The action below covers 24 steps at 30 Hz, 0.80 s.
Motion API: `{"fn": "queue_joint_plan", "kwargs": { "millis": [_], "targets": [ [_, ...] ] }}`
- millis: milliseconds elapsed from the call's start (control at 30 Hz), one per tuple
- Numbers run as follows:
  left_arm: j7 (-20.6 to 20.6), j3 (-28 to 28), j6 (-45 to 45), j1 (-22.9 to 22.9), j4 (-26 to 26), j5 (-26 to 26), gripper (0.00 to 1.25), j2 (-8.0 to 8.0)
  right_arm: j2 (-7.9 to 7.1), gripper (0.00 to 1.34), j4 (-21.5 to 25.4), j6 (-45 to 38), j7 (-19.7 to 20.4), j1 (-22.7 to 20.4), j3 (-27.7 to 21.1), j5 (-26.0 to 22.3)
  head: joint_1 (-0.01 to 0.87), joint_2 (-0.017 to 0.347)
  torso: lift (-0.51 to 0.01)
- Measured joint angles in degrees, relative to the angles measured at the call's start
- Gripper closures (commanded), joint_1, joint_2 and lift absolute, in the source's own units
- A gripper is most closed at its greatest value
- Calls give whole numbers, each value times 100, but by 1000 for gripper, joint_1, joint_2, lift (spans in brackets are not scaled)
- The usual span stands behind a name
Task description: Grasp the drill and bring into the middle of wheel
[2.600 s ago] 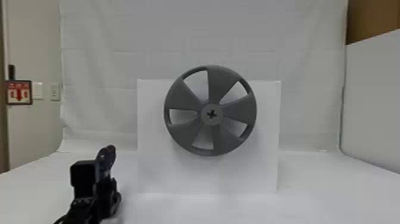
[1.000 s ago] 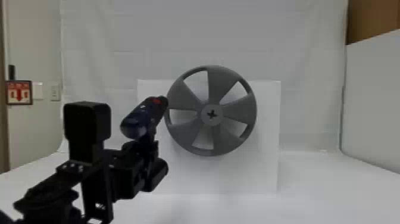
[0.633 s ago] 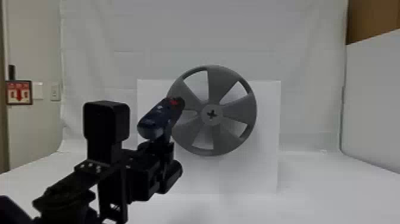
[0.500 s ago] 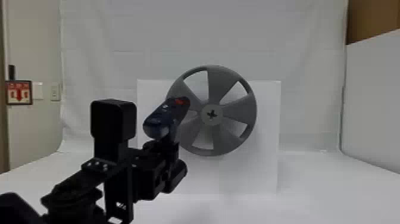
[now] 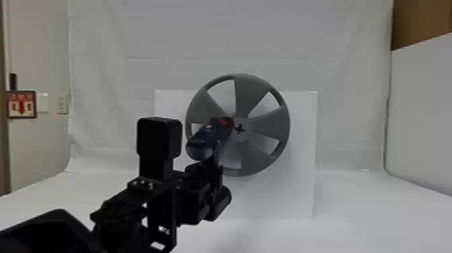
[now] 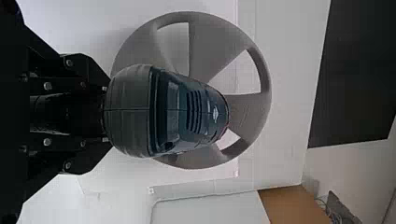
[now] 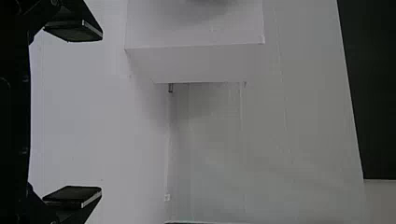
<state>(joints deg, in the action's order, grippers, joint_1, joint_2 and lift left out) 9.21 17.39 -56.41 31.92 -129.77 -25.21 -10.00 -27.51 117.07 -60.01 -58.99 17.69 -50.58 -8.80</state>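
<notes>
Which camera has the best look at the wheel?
Head view: most of the wheel, hub included; the drill overlaps its left side. In the left wrist view, the drill hides the hub. The right wrist view has a grey patch, possibly its shadow; cannot tell.

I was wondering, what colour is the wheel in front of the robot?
The wheel is plain grey, best seen in the head view.
</notes>
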Motion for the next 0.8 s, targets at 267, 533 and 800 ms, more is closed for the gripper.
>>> {"fn": "queue_joint_plan", "kwargs": {
  "millis": [267,533,800],
  "targets": [
    [-94,134,127,117,313,-1,1193,111,0,134,0,-9,1,1,21,9,54,31,-403],
    [-132,277,231,229,525,5,1193,193,0,134,0,-10,0,-6,34,10,54,31,-403],
    [-137,413,406,335,786,32,1193,263,0,134,0,-18,-1,-12,53,10,54,31,-403]
  ]
}}
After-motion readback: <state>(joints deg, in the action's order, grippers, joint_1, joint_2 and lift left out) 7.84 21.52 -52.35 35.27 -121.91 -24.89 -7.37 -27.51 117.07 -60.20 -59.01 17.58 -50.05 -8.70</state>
